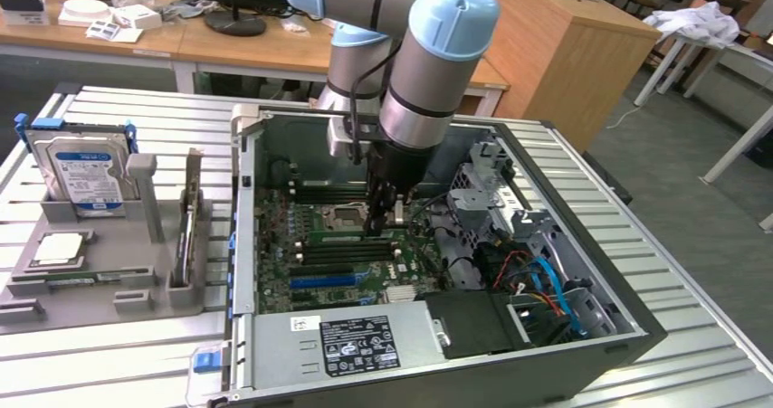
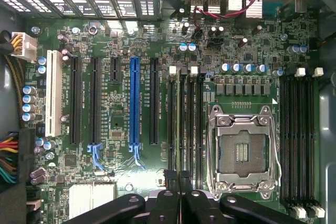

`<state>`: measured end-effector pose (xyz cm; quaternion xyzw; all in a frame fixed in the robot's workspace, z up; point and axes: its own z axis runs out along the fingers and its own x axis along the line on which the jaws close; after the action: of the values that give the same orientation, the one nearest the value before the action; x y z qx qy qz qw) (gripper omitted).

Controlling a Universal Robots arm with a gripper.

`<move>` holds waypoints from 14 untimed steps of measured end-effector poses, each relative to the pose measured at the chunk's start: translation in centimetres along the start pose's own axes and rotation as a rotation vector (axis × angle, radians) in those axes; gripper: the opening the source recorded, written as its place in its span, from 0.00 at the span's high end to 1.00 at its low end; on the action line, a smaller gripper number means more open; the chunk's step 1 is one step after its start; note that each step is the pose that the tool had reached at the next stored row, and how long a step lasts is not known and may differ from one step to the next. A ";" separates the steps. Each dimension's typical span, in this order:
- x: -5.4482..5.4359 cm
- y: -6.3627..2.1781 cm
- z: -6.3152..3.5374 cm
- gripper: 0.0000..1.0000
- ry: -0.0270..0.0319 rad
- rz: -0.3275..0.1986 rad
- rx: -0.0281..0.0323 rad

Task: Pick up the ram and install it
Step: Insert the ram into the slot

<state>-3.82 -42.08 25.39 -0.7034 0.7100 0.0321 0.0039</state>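
We take this for a robotics lab: a robot arm (image 1: 429,73) reaches into an open computer case (image 1: 604,336) on a slatted aluminium workbench (image 1: 133,118). Wooden desks (image 1: 242,51) carrying a monitor stand (image 1: 234,22) stand behind.
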 end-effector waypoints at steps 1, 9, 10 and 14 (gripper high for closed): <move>0.0 0.00 -0.01 0.88 0.0002 0.000 -0.0001; 0.2 0.01 0.03 0.88 0.0002 0.000 0.0000; 0.2 0.01 0.08 0.88 0.0001 0.000 0.0001; 0.2 -0.01 0.32 0.88 0.0002 0.000 0.0002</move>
<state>-3.83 -42.25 25.07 -0.7034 0.7100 0.0319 0.0039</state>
